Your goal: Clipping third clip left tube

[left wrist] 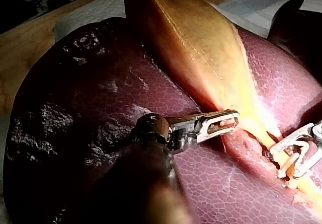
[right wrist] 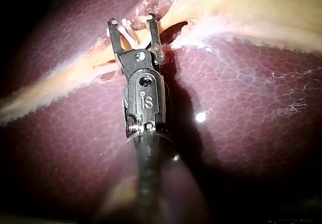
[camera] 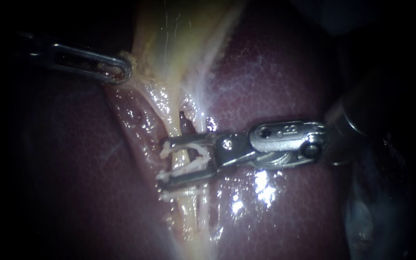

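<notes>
We count two instruments in all: one left instrument (camera: 121,67) and one right instrument (camera: 164,163). We count one liver (camera: 285,86) and one gallbladder (camera: 179,29). Below the gallbladder we count two tubes, the left tube (camera: 174,127) and the right tube (camera: 201,123). We count three white clips (camera: 202,154): one open in the right instrument's jaws and two closed on the tube.

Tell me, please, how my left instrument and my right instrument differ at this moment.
The left instrument is clamped flat on the lower edge of the gallbladder. The right instrument stands spread wide, carrying a white clip astride a tube. The left instrument's tip is slotted with long windows, while the right instrument's tip is a plain fork. Both lie over the liver.
</notes>
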